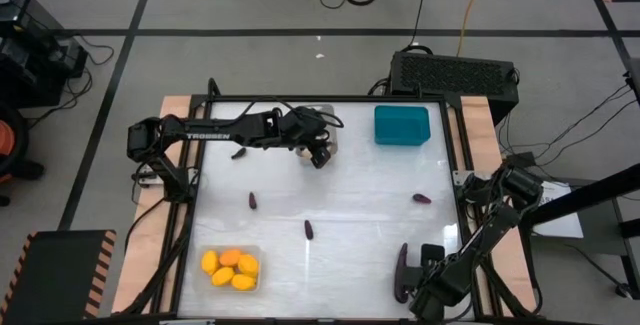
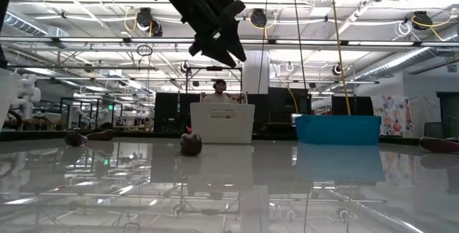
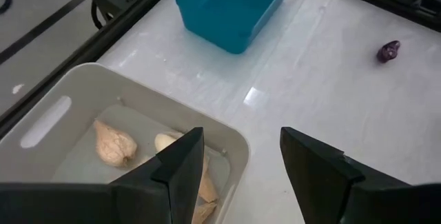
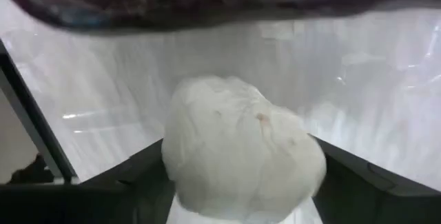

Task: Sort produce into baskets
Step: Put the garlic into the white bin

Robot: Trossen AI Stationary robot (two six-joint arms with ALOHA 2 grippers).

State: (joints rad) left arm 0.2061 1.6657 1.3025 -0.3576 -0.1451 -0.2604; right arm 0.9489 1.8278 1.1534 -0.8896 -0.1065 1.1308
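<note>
The left pincer (image 1: 320, 155) hangs released, its fingers (image 3: 180, 165) spread with nothing between them, above the near rim of the pale grey bin (image 3: 227, 145) at the counter's (image 1: 350, 195) far edge. Inside that bin lie beige garlic bulbs (image 3: 114, 145) (at least two show in the left wrist view). Just beside it, toward the right arm's side, stands the teal bin (image 1: 402, 125), which looks empty from the left wrist view. The arm carrying this pincer reads "TROSSEN" in white letters.

The right pincer (image 1: 425, 265) sits low at the near right corner of the counter, clenched on a white garlic bulb (image 4: 241, 151), with the long eggplant (image 1: 401, 270) lying just beside it.

Small purple pieces are scattered on the open counter: one (image 1: 240, 152) under the left arm, one (image 1: 252, 200) left of centre, one (image 1: 308, 229) near the middle, and one (image 1: 422, 198) toward the right edge. At the near left corner a clear bin (image 1: 255, 285) holds the yellow and orange fruits (image 1: 230, 267). Beyond the far right corner stands a black perforated box (image 1: 455, 70). A person (image 2: 219, 89) shows far behind in the low view.
</note>
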